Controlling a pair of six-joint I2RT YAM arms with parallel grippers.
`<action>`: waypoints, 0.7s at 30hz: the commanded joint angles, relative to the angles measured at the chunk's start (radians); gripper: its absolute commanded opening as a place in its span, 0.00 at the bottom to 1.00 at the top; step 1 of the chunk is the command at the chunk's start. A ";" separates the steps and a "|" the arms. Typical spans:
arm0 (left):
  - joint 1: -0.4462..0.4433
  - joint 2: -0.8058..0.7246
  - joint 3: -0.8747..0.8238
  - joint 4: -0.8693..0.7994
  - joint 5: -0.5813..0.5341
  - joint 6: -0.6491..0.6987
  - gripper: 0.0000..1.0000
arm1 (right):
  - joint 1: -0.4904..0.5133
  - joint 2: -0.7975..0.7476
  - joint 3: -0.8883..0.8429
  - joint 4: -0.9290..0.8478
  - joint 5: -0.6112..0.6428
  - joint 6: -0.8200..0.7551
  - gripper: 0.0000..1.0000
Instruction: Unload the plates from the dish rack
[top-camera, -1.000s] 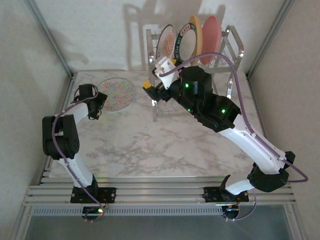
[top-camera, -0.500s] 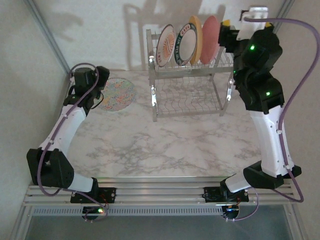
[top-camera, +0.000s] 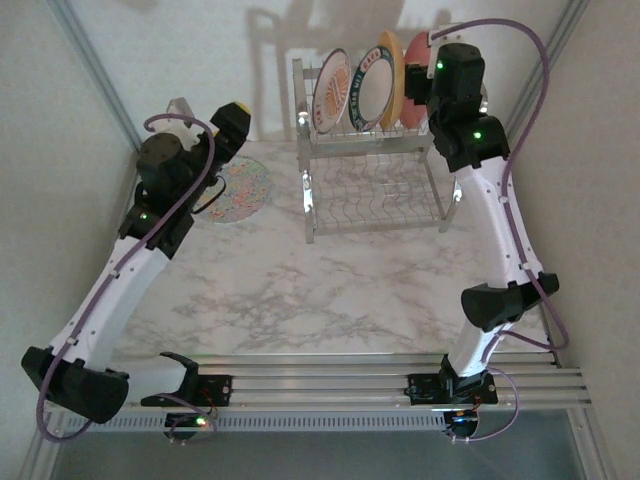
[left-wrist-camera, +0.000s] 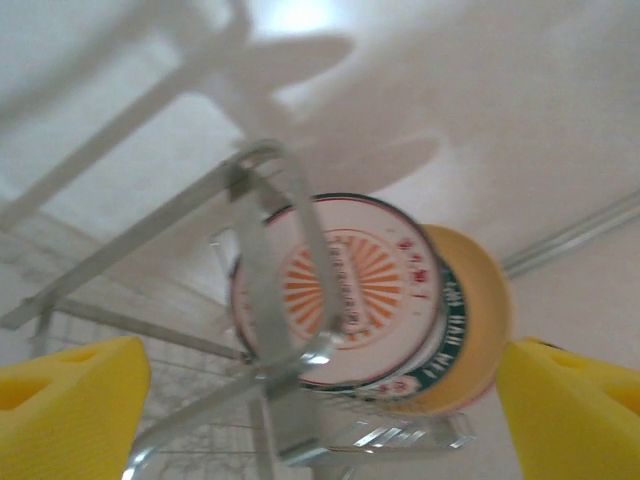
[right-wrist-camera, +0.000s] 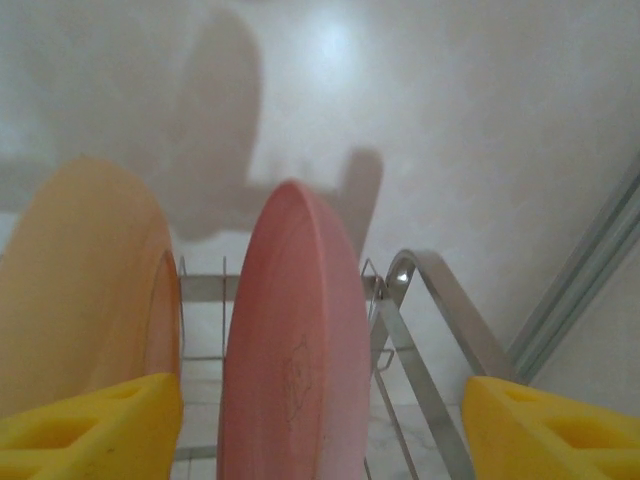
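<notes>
- Rear centre of the desk (top-camera: 330, 290): you've got the chrome two-tier dish rack (top-camera: 372, 200) standing against the back wall.
- On its upper tier four plates stand on edge in a row. From the left: the sunburst plate (top-camera: 332, 92), the green-rimmed plate (top-camera: 372, 90), the yellow plate (top-camera: 394, 62), the pink plate (top-camera: 414, 58).
- Lower tier: bare wire from above.
- Floral plate (top-camera: 240, 190): flat on the desk, left of the rack, apart from it.
- Your right hand (right-wrist-camera: 320, 420) is up at the rack's right end, over the pink plate. Its yellow fingers (right-wrist-camera: 90, 420) stand apart, one on each side of that plate's rim, with a gap showing on both sides, so it is not clamping the plate.
- The right wrist view also shows the yellow plate just left of the pink one and the rack's tubular end frame on the right.
- Your left hand (top-camera: 232, 118) is raised above the desk's left rear, near the floral plate, aimed at the rack. It is wide open and empty.
- The left wrist view is blurry, but the sunburst plate faces you behind the rack's end loop, with the green-rimmed and yellow plates stacked behind it.
</notes>
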 joint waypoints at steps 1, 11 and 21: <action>-0.006 -0.022 0.032 0.049 0.020 0.026 0.89 | -0.006 0.005 0.054 0.018 0.067 -0.009 0.67; -0.016 -0.026 0.073 0.031 0.022 0.022 0.88 | -0.005 0.071 0.071 0.019 0.128 -0.039 0.52; -0.023 -0.033 0.093 0.120 0.063 -0.003 0.87 | -0.005 0.127 0.124 0.017 0.171 -0.060 0.37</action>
